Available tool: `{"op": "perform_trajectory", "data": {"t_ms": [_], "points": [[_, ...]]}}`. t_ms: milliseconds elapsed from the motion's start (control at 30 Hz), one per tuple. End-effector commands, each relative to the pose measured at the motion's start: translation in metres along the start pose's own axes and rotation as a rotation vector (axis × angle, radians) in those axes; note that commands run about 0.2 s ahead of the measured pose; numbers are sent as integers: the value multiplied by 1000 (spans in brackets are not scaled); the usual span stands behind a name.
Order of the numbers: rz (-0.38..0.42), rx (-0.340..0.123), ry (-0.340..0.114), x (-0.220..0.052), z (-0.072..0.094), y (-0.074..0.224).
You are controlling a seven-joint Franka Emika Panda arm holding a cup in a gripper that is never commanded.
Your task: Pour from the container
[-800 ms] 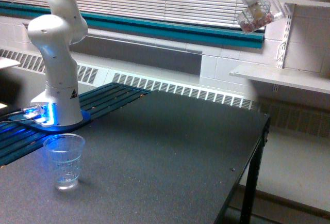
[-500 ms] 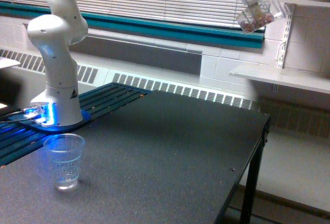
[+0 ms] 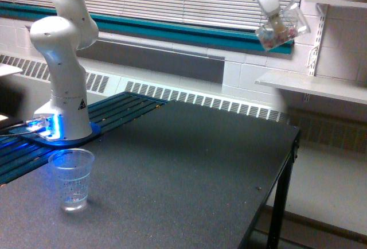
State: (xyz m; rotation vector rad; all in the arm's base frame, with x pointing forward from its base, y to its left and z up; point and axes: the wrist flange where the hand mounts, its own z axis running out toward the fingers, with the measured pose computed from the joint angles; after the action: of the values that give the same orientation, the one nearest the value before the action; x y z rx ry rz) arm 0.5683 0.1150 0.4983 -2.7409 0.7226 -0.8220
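High at the exterior view's upper right, my gripper (image 3: 277,20) is shut on the container (image 3: 281,27), a small clear tumbler. It is tilted and holds small reddish and pale pieces. It hangs well above the black table (image 3: 189,168), past the table's far right corner. A taller tapered clear cup (image 3: 71,179) with faint horizontal lines stands upright on the table near the front at the exterior view's left, far from the gripper. It looks empty.
The arm's white base (image 3: 64,77) stands on a blue-lit plate at the left, close behind the tapered cup. A white wall shelf (image 3: 312,85) juts out at the right, below the gripper. The table's right edge (image 3: 289,146) drops to the floor.
The gripper with the tumbler has shifted a little to the exterior view's left and slightly down. The tapered cup has not moved.
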Motion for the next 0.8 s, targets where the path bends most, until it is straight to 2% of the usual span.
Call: {"op": "perform_trajectory", "data": {"t_ms": [33,500,800], "points": [[126,-42,48,4,4,33],[201,-185,62,-5,20,106],[246,-270,65,-24,27,153]]}}
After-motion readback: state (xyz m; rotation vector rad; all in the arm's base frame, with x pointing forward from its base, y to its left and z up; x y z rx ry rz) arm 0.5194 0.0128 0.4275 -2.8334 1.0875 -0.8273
